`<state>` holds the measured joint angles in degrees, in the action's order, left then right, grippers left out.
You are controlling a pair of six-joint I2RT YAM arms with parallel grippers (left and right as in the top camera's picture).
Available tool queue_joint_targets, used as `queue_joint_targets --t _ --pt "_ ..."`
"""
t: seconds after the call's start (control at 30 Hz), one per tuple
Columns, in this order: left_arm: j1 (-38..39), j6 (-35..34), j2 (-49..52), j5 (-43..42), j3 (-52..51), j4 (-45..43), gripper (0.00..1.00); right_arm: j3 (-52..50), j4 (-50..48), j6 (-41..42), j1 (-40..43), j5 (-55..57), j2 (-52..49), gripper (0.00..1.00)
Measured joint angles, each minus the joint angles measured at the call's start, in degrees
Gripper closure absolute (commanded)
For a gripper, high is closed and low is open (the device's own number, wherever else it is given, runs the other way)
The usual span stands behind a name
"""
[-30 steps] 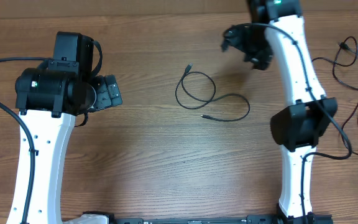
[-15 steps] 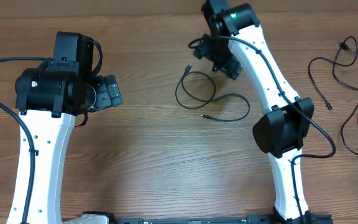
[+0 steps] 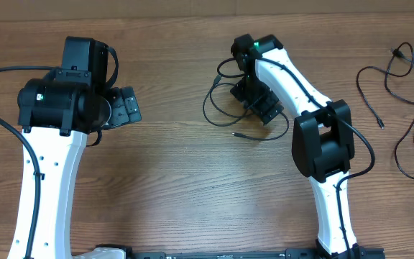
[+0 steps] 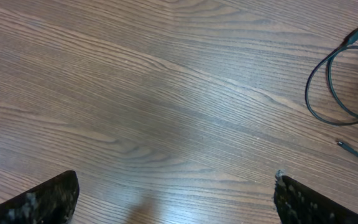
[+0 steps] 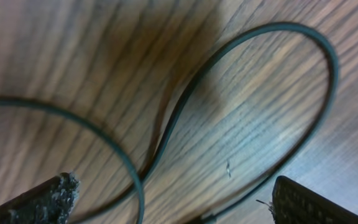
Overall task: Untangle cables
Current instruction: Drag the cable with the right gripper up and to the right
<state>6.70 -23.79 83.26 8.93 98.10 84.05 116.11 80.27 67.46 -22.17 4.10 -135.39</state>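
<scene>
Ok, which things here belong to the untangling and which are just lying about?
Part of the job:
- centre cable, looped
- upper right cable
- lower right cable
- right gripper, open over the centre cable

Not part of it:
- left gripper, open over bare table
- thick arm wire, attached to the robot

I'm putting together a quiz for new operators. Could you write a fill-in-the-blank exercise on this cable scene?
1. The right claw hangs above the looped cable at the table's ___.
2. Its jaws stand ___.
3. The left claw holds ___.
4. The other cables lie by the table's ___ edge.
Missing words: middle; open; nothing; right.
</scene>
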Motion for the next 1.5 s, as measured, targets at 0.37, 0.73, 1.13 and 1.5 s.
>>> queue_joint_targets --t 0.37,0.73,1.13,1.5 --pt "0.0 0.0 0.0 0.0 0.0 0.0 0.0 -10.4 -14.3 0.7 -0.4 -1.1 2.2 0.5" --pt "0.0 0.0 0.0 0.0 0.0 0.0 0.0 -13.0 -16.7 1.3 -0.5 -1.1 3.7 0.96" --pt "0.0 0.0 0.0 -0.1 0.0 0.0 0.0 -5.6 -1.0 -4.8 1.8 0.7 0.9 0.96" --pt "0.0 0.0 0.0 -0.2 0.0 0.0 0.0 34.7 16.7 -11.0 10.0 7.0 0.0 0.96"
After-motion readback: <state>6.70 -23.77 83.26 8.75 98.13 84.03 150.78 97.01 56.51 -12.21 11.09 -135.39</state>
